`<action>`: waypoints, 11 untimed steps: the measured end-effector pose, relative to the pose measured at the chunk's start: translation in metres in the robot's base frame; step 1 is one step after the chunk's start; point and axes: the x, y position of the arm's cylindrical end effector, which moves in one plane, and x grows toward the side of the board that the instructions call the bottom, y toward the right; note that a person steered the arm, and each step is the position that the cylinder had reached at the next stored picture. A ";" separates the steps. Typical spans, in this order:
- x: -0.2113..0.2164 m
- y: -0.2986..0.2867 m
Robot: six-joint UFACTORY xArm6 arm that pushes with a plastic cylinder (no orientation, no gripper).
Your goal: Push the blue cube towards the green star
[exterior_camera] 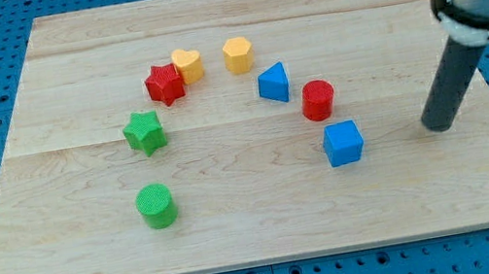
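The blue cube (343,143) lies on the wooden board right of centre. The green star (145,133) lies at the board's left-centre, well to the cube's left. My tip (438,127) rests on the board to the right of the blue cube, about a cube's width and a half away, at the same level in the view. The dark rod rises from it to the arm at the view's top right.
A red cylinder (318,100) and a blue triangular block (273,83) lie above and left of the cube. A red star (164,84), two yellow blocks (188,64) (237,54) and a green cylinder (156,206) stand nearby. The board (271,241) sits on a blue pegboard.
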 end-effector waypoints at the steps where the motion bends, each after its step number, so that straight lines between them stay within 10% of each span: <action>1: 0.015 -0.061; 11: -0.090 -0.222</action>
